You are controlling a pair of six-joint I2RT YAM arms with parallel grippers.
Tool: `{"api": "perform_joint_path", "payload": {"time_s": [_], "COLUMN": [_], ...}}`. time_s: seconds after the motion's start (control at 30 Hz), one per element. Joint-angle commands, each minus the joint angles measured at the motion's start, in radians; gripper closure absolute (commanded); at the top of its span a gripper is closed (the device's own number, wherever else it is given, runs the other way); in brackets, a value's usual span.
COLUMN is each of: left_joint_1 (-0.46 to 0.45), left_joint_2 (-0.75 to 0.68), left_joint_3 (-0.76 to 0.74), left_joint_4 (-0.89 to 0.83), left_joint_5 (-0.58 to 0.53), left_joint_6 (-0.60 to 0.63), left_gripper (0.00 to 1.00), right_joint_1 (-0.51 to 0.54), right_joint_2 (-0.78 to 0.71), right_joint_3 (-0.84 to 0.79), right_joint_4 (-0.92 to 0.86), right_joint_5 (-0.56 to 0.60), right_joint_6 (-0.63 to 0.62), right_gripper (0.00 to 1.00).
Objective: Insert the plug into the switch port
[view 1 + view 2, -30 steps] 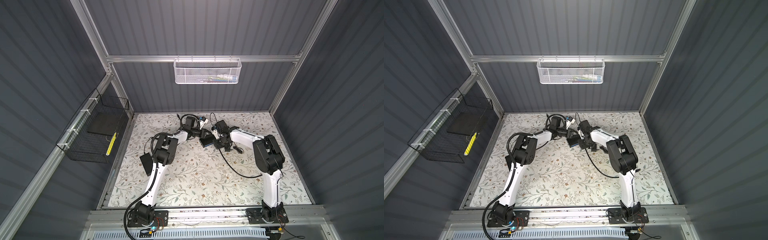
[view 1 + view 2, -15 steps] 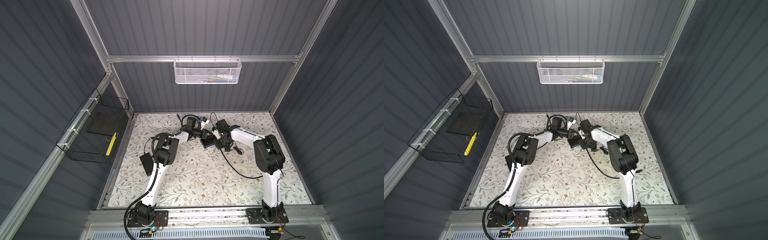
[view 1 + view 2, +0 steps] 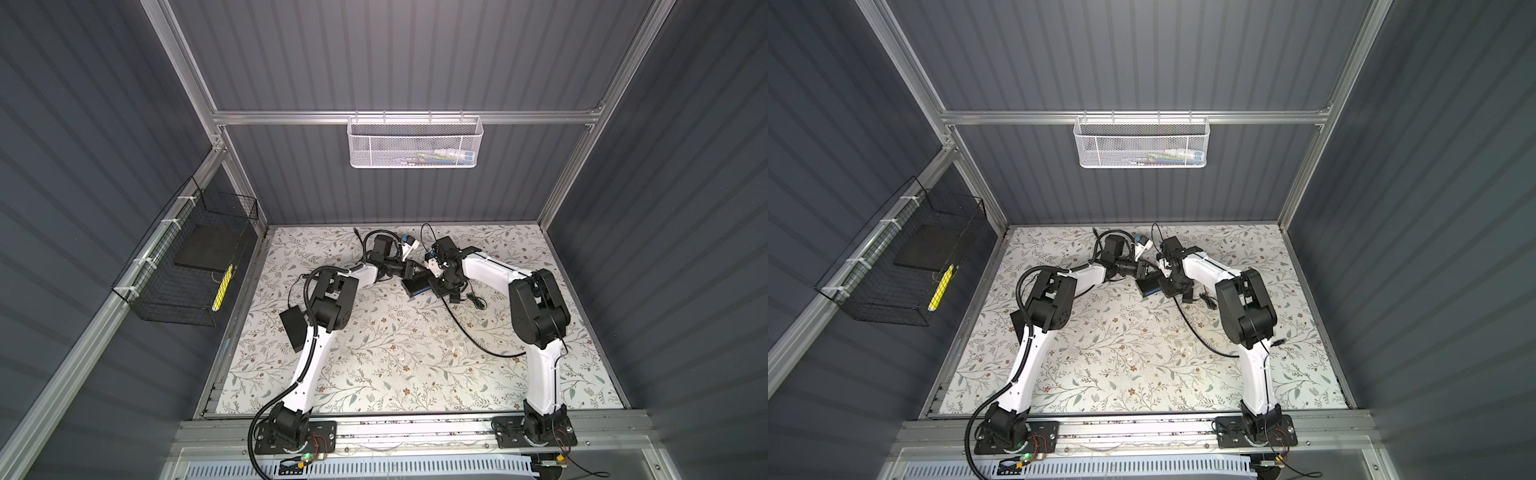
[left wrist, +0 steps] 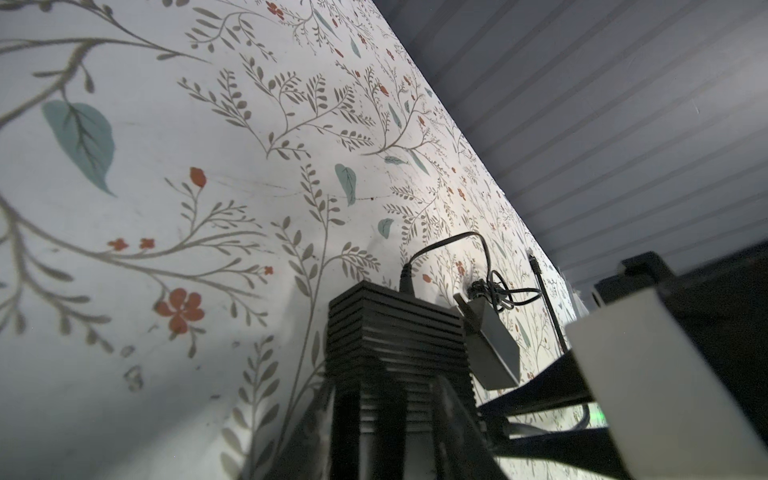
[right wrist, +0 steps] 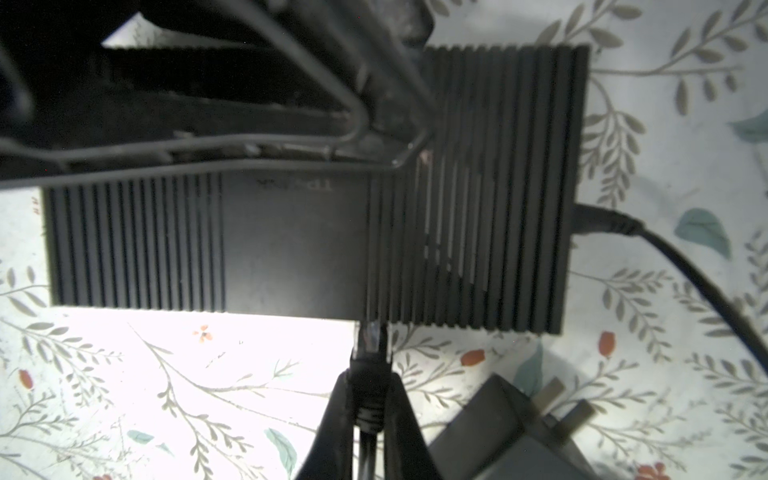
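The switch [image 5: 291, 249] sits near the mat's [image 3: 395, 353] back edge, with open mat in front. An adapter [image 5: 519, 436] lies just beside the right gripper [image 5: 368, 399]. The switch's faint logo seems to read TP-Link, on a black, ribbed top. The left gripper [image 3: 414, 271] clamps the switch. The right gripper pinches the plug [image 5: 370, 332], its tip at the switch's long edge — the port is hidden.

You're looking into what seems a robot lab test cell, grey ribbed wall panels [image 3: 374, 54], aluminium frame [image 3: 291, 117], white mesh basket [image 3: 415, 145], black wire basket [image 3: 183, 266], floral-covered bench [image 3: 395, 353].

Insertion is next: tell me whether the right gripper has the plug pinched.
Yes, the right wrist view shows the right gripper closed on the plug, its tip at the switch.
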Motion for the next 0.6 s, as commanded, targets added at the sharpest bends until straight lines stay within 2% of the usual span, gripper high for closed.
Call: {"api": "perform_joint_path", "payload": {"time_s": [0.0,0.57], "left_joint_1": [-0.080,-0.111], "left_joint_2": [-0.006,-0.015], "left_joint_3": [-0.043,-0.082], "left_joint_4": [-0.072,-0.101], "left_joint_5": [0.108,0.120], "left_joint_6": [0.010,0.064], "left_gripper": [0.62,0.63], "right_joint_1": [0.001,0.000], "right_joint_2": [0.027,0.043], "right_joint_3": [0.051,0.074], "right_joint_4": [0.147,0.146], "right_joint_5": [-0.023,-0.009], "right_joint_6": [-0.002,-0.006], "right_gripper": [1.00,1.00]}}
